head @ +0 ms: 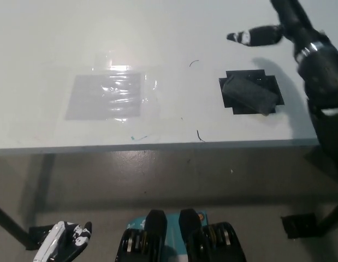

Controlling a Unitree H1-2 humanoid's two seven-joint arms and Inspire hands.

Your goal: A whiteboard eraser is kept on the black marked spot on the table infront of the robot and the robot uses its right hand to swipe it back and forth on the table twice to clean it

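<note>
One dark grey oblong felt eraser (250, 93) lies askew on one black marked spot (270, 86); my black right hand (286, 27), at one o'clock, is spread and holds nothing.

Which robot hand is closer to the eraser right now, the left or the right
Right. The black right robot hand is above the table, just beyond the eraser on its black marked spot. The white left robot hand hangs short of the table edge, far off.

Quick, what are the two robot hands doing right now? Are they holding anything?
Left robot hand: resting at table height, holding nothing; open or closed cannot be told.
Right robot hand: open above the eraser, holding nothing.
</note>
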